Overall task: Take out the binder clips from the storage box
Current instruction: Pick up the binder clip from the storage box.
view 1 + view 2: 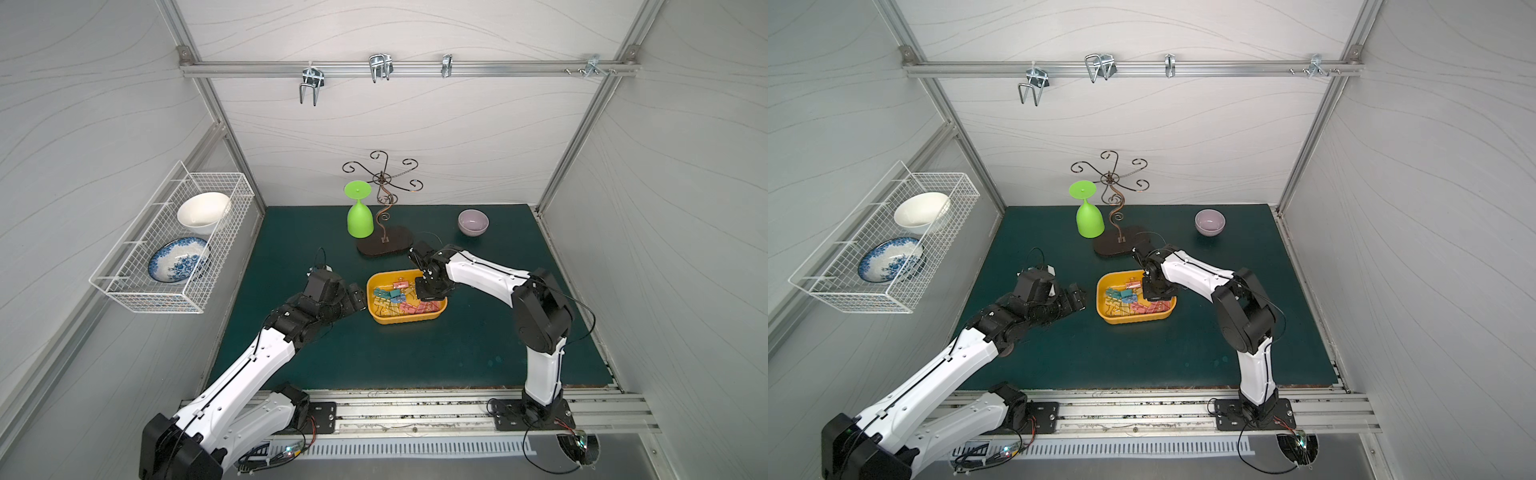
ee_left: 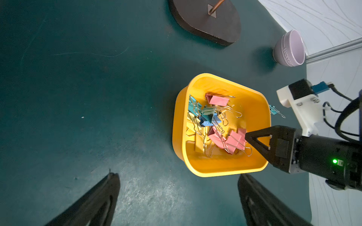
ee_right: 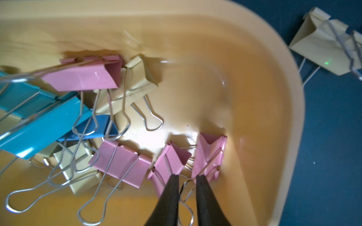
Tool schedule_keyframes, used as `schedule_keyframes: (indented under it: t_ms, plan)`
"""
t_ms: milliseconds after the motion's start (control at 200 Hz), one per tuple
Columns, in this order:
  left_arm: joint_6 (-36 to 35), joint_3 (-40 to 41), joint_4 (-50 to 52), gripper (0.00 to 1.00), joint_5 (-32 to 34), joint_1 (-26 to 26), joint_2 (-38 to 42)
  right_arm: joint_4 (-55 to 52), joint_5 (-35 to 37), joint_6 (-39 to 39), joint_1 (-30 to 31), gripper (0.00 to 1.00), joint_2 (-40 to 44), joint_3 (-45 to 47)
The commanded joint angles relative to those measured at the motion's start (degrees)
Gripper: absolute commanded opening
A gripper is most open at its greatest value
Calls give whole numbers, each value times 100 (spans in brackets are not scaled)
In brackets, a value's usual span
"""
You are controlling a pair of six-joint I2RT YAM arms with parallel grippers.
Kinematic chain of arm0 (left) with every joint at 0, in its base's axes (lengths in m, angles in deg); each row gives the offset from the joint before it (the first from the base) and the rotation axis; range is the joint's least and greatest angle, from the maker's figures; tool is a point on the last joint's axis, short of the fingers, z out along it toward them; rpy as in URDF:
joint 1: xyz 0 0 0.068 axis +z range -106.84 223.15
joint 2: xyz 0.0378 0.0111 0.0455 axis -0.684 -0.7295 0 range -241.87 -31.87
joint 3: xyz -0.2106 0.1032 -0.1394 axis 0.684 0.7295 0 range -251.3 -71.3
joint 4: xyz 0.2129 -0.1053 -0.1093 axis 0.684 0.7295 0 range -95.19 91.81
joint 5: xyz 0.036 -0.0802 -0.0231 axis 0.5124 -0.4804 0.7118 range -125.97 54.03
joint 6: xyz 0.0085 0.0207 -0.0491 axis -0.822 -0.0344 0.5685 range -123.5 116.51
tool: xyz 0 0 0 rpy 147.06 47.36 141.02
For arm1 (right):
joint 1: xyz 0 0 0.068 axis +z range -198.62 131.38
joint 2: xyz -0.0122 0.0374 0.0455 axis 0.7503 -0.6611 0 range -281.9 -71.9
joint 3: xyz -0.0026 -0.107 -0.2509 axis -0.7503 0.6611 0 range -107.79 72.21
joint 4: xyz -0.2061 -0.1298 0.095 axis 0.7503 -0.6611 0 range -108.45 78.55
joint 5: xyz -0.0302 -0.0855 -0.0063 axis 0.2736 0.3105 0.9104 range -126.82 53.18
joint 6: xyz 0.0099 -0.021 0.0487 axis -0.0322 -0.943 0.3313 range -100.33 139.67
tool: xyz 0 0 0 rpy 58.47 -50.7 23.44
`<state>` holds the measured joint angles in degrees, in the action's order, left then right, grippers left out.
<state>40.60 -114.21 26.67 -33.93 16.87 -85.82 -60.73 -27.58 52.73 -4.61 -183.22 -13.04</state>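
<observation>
The yellow-orange storage box (image 1: 405, 320) (image 1: 1133, 320) sits mid-mat and holds several binder clips (image 1: 399, 301) (image 2: 215, 125) in pink, yellow, teal and blue. My right gripper (image 3: 187, 177) reaches down into the box's right end (image 1: 430, 296). Its jaws stand narrow, with the wire handle of a pink binder clip (image 3: 209, 154) filling the gap between them. One pale clip (image 3: 323, 45) (image 2: 273, 109) lies on the mat just outside the box wall (image 3: 254, 97). My left gripper (image 2: 177, 175) (image 1: 357, 297) hovers wide open and empty beside the box's left end.
A scrolled wire stand on a dark base (image 1: 384, 245) and an upturned green goblet (image 1: 359, 220) stand behind the box. A lilac bowl (image 1: 473, 222) sits at the back right. A white wire basket (image 1: 174, 245) with dishes hangs on the left wall.
</observation>
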Motion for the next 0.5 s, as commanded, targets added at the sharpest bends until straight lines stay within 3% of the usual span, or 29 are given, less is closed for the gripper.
schedule_keyframes:
  t_ms: [0, 215, 495]
  plan:
    - [-127, -96, 1, 99, 186, 18, 264, -388, 461, -35, 106, 14, 70, -118]
    - [-112, -75, 0, 99, 109, 18, 462, -670, 1314, -300, 143, 0, 147, -598]
    - [-78, -40, 37, 99, -50, 18, 565, -774, 1895, -426, 143, 0, 595, -845]
